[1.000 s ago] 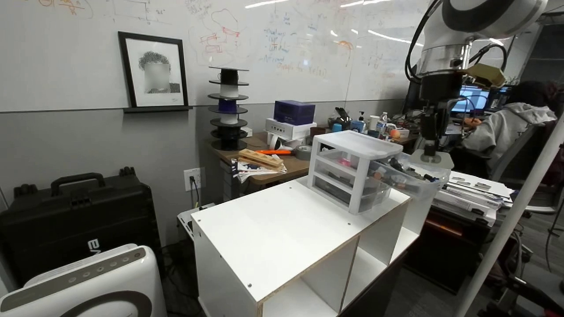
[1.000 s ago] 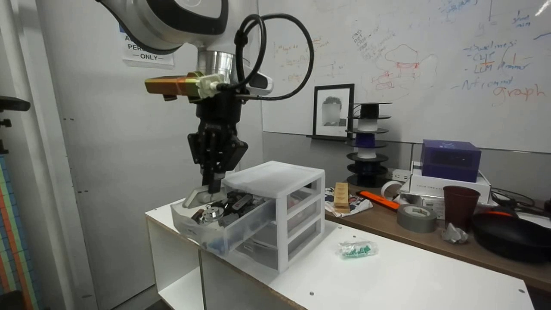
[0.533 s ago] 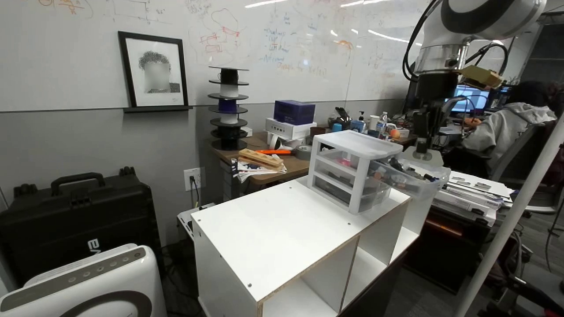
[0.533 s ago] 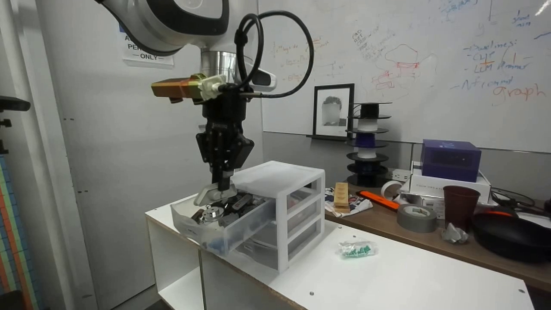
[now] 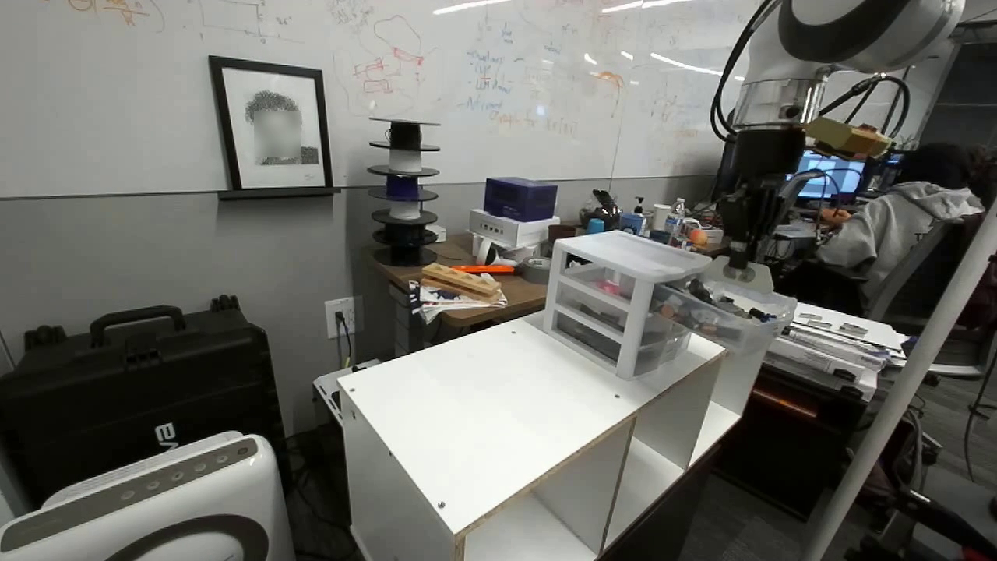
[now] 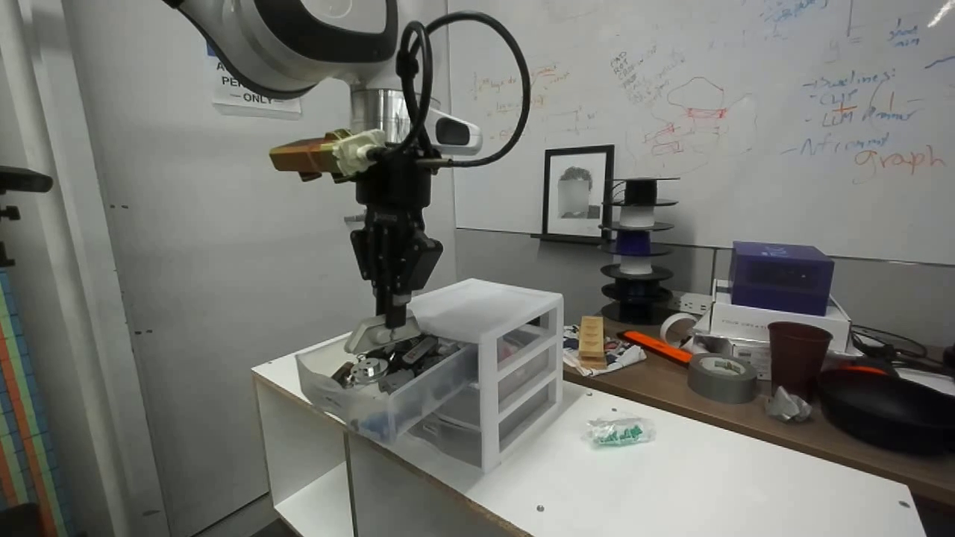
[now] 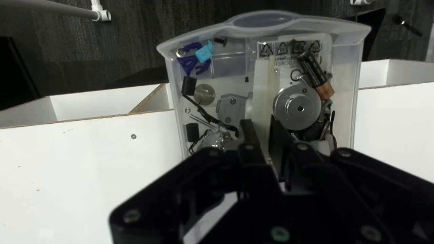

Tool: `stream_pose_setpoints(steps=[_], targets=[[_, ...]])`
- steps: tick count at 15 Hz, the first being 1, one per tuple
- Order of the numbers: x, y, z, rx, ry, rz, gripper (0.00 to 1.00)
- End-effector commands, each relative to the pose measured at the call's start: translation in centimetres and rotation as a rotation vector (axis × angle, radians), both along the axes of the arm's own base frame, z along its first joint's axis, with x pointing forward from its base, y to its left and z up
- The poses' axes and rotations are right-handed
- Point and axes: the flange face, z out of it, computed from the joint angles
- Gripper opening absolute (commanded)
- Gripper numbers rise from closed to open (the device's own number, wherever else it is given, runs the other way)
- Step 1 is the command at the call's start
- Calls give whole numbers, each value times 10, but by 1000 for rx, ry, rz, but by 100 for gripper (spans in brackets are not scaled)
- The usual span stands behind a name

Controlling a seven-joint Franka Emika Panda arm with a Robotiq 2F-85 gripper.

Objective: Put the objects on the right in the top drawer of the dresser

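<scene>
a scribbled whiteboard [image 6: 709, 127] spans the far wall in both exterior views. in front of it the gripper [image 6: 391, 317] points straight down, clenched on a flat pale piece [image 6: 365, 335], its fingers [image 7: 249, 134] pressed to either side of it in the wrist view. the piece is held over the top drawer [image 6: 436, 388]; whether it touches what lies below, i cannot tell. that drawer is pulled out of the dresser [image 6: 489, 388], toward the near left in an exterior view, and in the wrist view it holds a silver wheel [image 7: 297, 106] and a black and copper battery [image 7: 315, 75] on the right, a coin-like disc [image 7: 204, 94], dark wires [image 7: 209, 118] and a turquoise piece [image 7: 204, 53] on the left. the dresser stands on a white shelf unit [image 6: 671, 477]. to its right, near but apart, a clear bag [image 6: 621, 432] with something green inside lies on the same top. farther right and behind runs a brown desk [image 6: 649, 380], bearing a purple box [image 6: 780, 277], a roll of grey tape [image 6: 721, 377], a dark red cup [image 6: 798, 358] and a black pan [image 6: 888, 410]. a stack of spools [image 6: 638, 246] rises at the desk's left end, with a framed portrait [image 6: 577, 192] just left of it. in an exterior view a black case [image 5: 148, 389] and a white appliance [image 5: 234, 487] stand near left, and a person [image 5: 903, 226] sits far right
</scene>
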Motion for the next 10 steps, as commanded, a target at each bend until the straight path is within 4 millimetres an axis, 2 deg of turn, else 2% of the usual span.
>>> stream_pose_setpoints(steps=[1,9,10], targets=[[4,-1,4,-17,-40,-27,41],[7,-1,4,-9,-62,-43,99],[7,-1,4,-14,-66,-42,100]])
